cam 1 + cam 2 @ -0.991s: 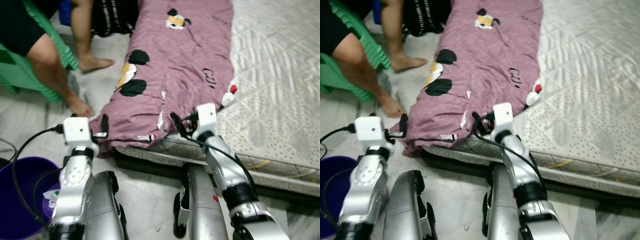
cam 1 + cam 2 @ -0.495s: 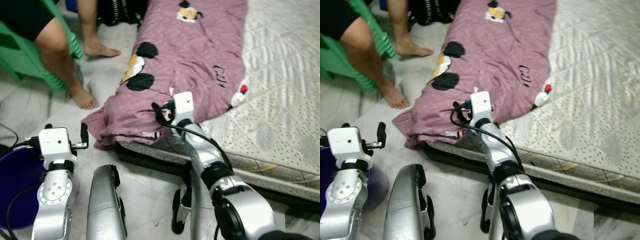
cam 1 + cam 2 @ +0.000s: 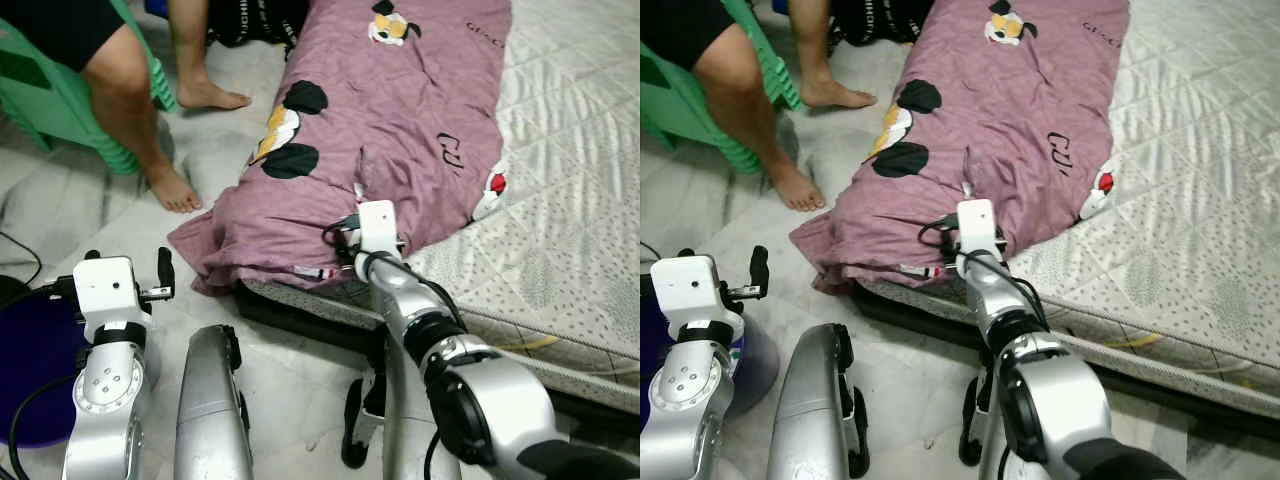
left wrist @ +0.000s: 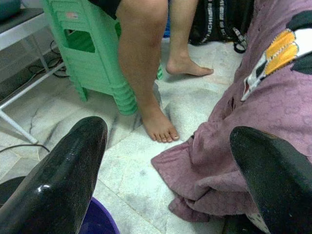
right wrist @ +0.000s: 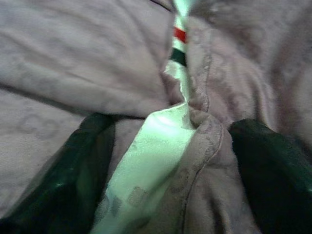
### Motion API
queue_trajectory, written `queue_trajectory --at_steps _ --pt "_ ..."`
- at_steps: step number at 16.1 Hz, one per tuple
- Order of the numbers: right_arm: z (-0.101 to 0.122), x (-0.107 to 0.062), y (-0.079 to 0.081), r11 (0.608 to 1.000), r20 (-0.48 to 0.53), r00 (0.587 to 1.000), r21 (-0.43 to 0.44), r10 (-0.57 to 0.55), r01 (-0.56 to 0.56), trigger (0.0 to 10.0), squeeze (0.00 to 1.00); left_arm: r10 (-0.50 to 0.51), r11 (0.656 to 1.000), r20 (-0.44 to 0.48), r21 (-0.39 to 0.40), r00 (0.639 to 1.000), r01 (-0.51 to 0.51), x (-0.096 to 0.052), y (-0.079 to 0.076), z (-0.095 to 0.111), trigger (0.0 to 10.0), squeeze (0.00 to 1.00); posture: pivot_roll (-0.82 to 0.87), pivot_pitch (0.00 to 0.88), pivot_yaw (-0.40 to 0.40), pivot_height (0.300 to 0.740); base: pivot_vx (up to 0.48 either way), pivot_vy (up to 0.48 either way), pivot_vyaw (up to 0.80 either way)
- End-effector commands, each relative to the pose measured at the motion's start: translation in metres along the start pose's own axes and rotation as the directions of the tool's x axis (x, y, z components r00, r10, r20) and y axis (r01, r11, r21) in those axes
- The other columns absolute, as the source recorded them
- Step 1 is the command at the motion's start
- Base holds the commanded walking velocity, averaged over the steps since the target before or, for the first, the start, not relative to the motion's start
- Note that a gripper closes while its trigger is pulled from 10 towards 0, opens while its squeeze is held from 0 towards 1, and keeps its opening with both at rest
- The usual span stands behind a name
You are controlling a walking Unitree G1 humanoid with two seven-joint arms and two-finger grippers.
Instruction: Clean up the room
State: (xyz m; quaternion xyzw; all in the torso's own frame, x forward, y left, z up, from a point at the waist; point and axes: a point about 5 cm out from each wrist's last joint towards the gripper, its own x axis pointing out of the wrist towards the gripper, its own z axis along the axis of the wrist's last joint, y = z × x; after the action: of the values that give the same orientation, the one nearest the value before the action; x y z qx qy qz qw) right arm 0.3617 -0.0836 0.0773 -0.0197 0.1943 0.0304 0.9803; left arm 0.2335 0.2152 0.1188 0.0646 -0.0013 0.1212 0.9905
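Mauve cartoon-print blanket (image 3: 400,110), bunched between right end effector's (image 5: 170,161) spread fingers.

The right gripper (image 5: 165,161) presses into the purple blanket (image 3: 400,120), its fingertips buried in blurred folds. The seated person (image 3: 130,90) is cut off above the knees. The purple tub (image 3: 30,370) runs off the edge.

A blanket (image 3: 390,130) is lying along the mattress (image 3: 570,180), its lower end hanging over the edge at frame centre. The right gripper (image 5: 170,161) is sitting on that fold, fingers spread either side. At upper left a person's feet (image 3: 180,190) are resting on the floor (image 3: 60,200) beside a stool (image 3: 50,100). A basin (image 3: 30,370) is sitting at lower left, behind the left gripper (image 3: 165,272).
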Motion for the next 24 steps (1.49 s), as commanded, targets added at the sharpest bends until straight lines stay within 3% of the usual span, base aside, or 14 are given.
queue_trajectory --at_steps 1,5,8,11,14,16,18,20,22,23,24 --pt "-0.025 -0.002 -0.022 0.994 -0.111 0.990 0.045 -0.091 0.097 0.0 0.00 -0.001 1.000 -0.028 0.007 1.000 0.002 -0.002 -0.001 -0.004 10.0 0.00 0.21 0.281 -0.069 0.563 0.000 0.000 0.00" --pt "-0.022 -0.003 -0.056 0.980 -0.074 0.983 0.102 -0.166 0.173 0.0 0.00 -0.013 1.000 -0.033 0.000 0.999 0.013 0.001 -0.003 -0.006 10.0 0.00 0.19 0.269 -0.059 0.563 0.000 0.000 0.00" --pt "-0.045 -0.023 -0.085 0.967 -0.039 0.974 0.115 -0.225 0.228 0.0 0.00 -0.042 0.999 -0.042 -0.017 0.998 0.041 0.004 -0.011 -0.009 10.0 0.00 0.14 0.258 -0.037 0.563 0.000 0.000 0.00" --pt "-0.072 -0.080 -0.111 0.956 -0.041 0.960 0.088 -0.277 0.280 0.0 0.00 -0.092 0.995 -0.038 -0.031 0.995 0.091 0.012 -0.021 -0.008 10.0 0.00 0.09 0.255 -0.016 0.563 0.000 0.000 0.00" --pt "-0.081 -0.131 -0.124 0.949 -0.052 0.951 0.069 -0.305 0.308 0.0 0.00 -0.136 0.990 -0.039 -0.049 0.990 0.134 0.019 -0.033 -0.009 10.0 0.00 0.03 0.255 0.004 0.563 0.000 0.000 0.00" --pt "-0.088 -0.152 -0.135 0.942 -0.095 0.939 0.021 -0.331 0.334 0.0 0.00 -0.153 0.987 -0.036 -0.058 0.988 0.150 0.022 -0.039 -0.010 10.0 0.00 0.01 0.253 0.005 0.563 0.000 0.000 0.00" --pt "-0.090 -0.161 -0.148 0.925 -0.121 0.917 -0.027 -0.380 0.380 0.0 0.00 -0.152 0.987 -0.036 -0.062 0.988 0.150 0.024 -0.041 -0.011 10.0 0.00 -0.01 0.245 0.000 0.563 0.000 0.000 0.00" --pt "-0.075 -0.159 -0.168 0.880 -0.063 0.879 -0.086 -0.472 0.466 0.0 0.00 -0.143 0.987 -0.041 -0.077 0.989 0.139 0.025 -0.042 -0.013 10.0 0.00 -0.02 0.239 -0.006 0.563 0.000 0.000 0.00" --pt "-0.038 -0.138 -0.160 0.917 0.068 0.916 0.083 -0.395 0.390 0.4 0.00 -0.135 0.988 -0.037 -0.083 0.990 0.132 0.027 -0.043 -0.013 10.0 0.00 -0.02 0.233 -0.010 0.563 0.000 0.000 0.00" --pt "-0.027 -0.131 -0.153 0.940 0.116 0.935 0.103 -0.336 0.325 10.0 0.00 -0.133 0.988 -0.037 -0.087 0.990 0.129 0.027 -0.043 -0.013 10.0 0.00 -0.01 0.226 -0.013 0.563 0.000 0.000 0.00" --pt "-0.014 -0.124 -0.144 0.965 0.172 0.951 0.108 -0.256 0.241 10.0 0.98 -0.130 0.988 -0.039 -0.094 0.991 0.126 0.027 -0.043 -0.013 10.0 0.00 -0.01 0.223 -0.014 0.563 0.000 0.000 0.00"
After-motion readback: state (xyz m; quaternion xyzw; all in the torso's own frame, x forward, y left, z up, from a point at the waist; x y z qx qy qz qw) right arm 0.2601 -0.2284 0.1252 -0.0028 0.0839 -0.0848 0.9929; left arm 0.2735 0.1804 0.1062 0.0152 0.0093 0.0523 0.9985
